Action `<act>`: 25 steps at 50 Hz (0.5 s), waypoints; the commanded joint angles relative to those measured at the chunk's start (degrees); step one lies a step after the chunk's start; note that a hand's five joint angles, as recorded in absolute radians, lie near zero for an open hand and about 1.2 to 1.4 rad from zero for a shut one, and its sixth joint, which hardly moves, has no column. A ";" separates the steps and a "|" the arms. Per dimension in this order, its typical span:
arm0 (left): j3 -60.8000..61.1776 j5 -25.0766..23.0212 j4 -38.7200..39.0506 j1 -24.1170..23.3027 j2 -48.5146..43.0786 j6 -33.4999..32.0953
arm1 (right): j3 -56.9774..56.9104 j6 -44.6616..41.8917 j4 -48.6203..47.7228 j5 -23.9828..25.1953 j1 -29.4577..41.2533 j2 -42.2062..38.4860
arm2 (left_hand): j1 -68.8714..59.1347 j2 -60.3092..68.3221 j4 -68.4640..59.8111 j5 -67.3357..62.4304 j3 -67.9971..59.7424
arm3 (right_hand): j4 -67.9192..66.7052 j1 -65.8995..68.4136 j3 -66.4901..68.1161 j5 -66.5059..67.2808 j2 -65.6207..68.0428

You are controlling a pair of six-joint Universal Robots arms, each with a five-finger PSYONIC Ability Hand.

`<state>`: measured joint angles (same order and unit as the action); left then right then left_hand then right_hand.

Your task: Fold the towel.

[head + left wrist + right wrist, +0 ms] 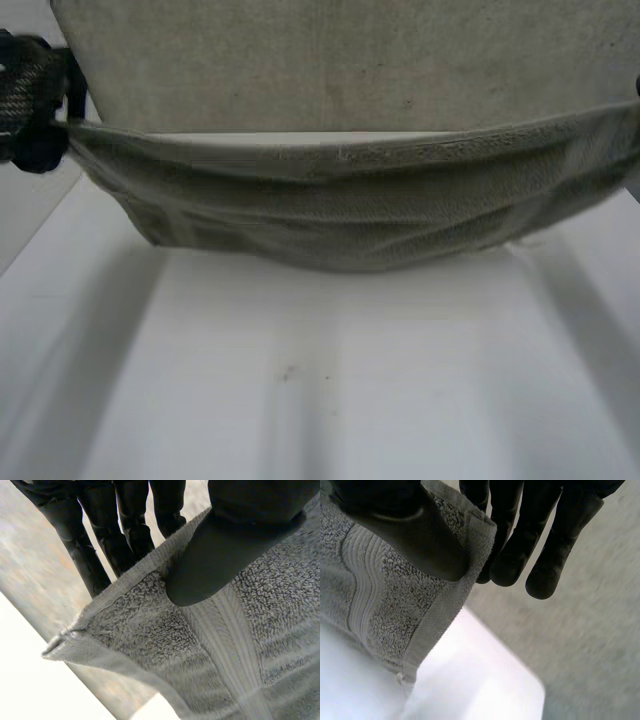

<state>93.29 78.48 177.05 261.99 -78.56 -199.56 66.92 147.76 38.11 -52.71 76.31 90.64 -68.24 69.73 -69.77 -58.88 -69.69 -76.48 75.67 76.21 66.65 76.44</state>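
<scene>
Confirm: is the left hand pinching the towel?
Yes, in the left wrist view the left hand pins the towel near a corner between its thumb and the fingers behind it.

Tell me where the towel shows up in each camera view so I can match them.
Head view: the towel spans the picture, sagging in the middle, over the table.
Left wrist view: near a corner, the towel is pinched under the left hand thumb.
Right wrist view: its edge is pinched under the right hand thumb.
Shared landmark: the white table beneath.
</scene>
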 commanded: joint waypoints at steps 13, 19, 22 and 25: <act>-24.87 -0.61 -4.34 -0.16 -37.35 -4.42 | -19.72 -12.32 4.61 -17.60 17.74 -32.72 | -11.76 10.27 -10.23 -11.12 -10.31 | -3.52 4.33 3.79 3.35 3.56; -41.97 -0.87 -1.80 -1.75 -39.83 -4.35 | -46.63 -4.53 -9.23 -21.29 21.42 -39.92 | -11.76 10.27 -10.23 -11.12 -10.31 | -3.52 4.33 3.79 3.35 3.56; -50.75 -0.87 5.68 -3.33 -39.66 0.14 | -55.89 4.07 -19.51 -21.90 22.04 -39.84 | -11.76 10.27 -10.23 -11.12 -10.31 | -3.52 4.33 3.79 3.35 3.56; -52.95 -0.17 14.46 -3.16 -37.90 6.64 | -57.78 13.21 -27.18 -22.17 21.87 -38.09 | -11.76 10.27 -10.23 -11.12 -10.31 | -3.52 4.33 3.79 3.35 3.56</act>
<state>48.44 77.74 179.27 259.77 -118.54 -201.37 19.29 146.27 25.83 -74.44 97.96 50.90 -68.43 69.76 -69.78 -58.88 -69.74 -76.48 75.67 76.21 66.79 76.44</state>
